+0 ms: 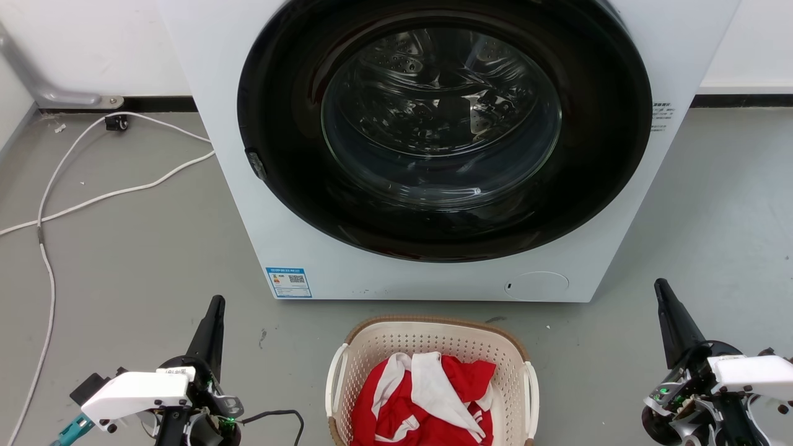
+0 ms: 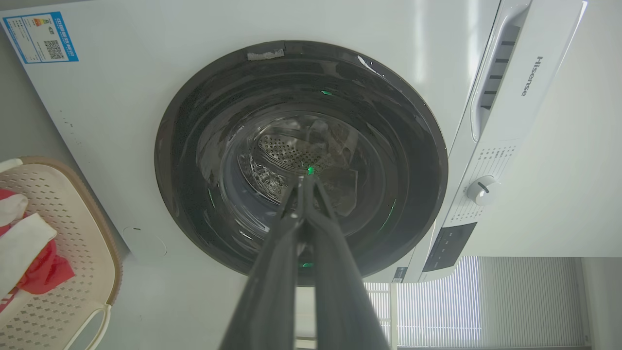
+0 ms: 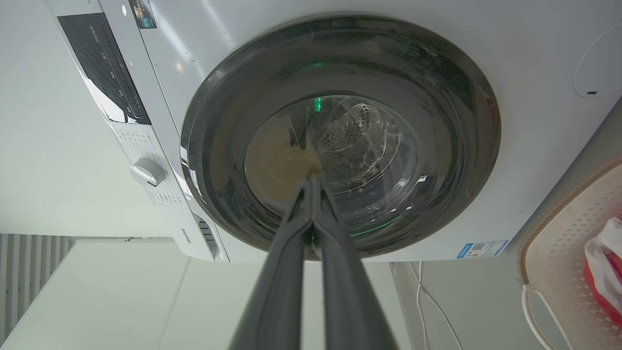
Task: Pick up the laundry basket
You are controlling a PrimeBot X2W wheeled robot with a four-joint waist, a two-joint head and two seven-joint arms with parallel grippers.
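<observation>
The laundry basket (image 1: 433,337), cream perforated plastic with a brown ribbed rim and white side handles, stands on the floor at the bottom centre of the head view, holding red and white clothes (image 1: 427,396). Its edge also shows in the left wrist view (image 2: 73,228) and in the right wrist view (image 3: 563,233). My left gripper (image 1: 217,301) stands to the basket's left, fingers pressed together and empty. On the basket's right stands my right gripper (image 1: 660,284), likewise shut and empty. Both are apart from the basket and point toward the washer; their tips meet in the wrist views (image 2: 305,179) (image 3: 313,181).
A white front-loading washer (image 1: 372,272) with a dark round closed door (image 1: 443,130) stands right behind the basket. White cables (image 1: 93,198) trail across the grey floor on the left. Bare floor lies to both sides of the basket.
</observation>
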